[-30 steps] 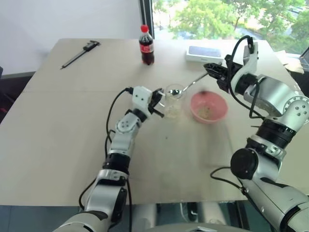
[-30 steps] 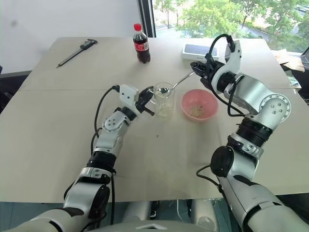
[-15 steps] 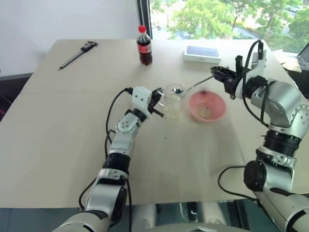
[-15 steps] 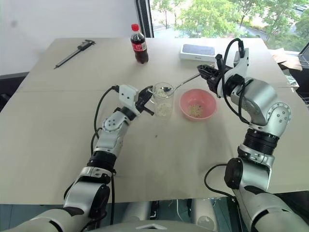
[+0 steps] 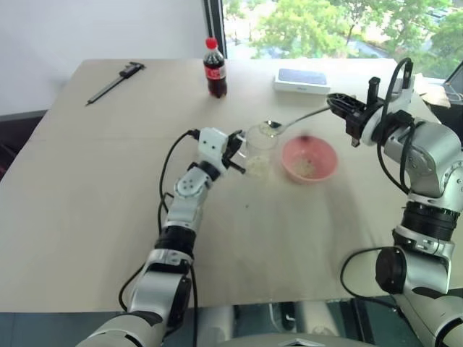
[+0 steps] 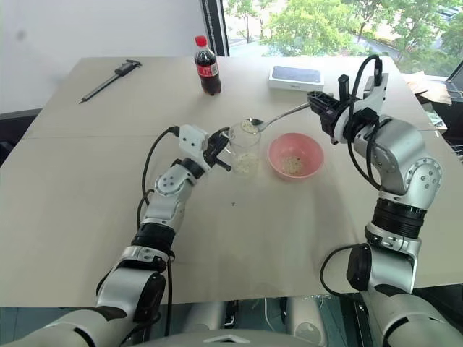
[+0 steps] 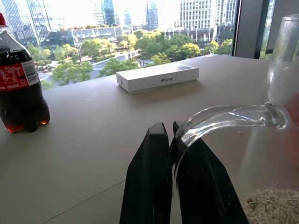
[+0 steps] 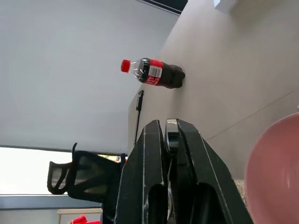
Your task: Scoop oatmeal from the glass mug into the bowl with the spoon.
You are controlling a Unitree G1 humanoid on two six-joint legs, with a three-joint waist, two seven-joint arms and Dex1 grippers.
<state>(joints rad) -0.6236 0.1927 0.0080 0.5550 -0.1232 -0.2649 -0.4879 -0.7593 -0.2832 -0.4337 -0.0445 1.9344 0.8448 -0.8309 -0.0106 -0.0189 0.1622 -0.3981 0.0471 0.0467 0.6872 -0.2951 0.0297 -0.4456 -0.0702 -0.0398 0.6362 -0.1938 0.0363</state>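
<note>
The glass mug stands on the table with oatmeal at its bottom. My left gripper is shut on the mug's handle. My right gripper is shut on the end of the spoon, held nearly level. The spoon's oval bowl hovers just above the mug's rim. It carries oatmeal. The pink bowl sits right of the mug, under the spoon's handle, with a little oatmeal inside.
A cola bottle with a red cap stands at the back. A white phone box lies behind the bowl. A dark caliper lies at the far left. Open tabletop stretches in front of mug and bowl.
My right gripper has moved right and rolled, drawing the spoon's bowl up out of the mug to just above its rim. The left gripper and mug have stayed put.
</note>
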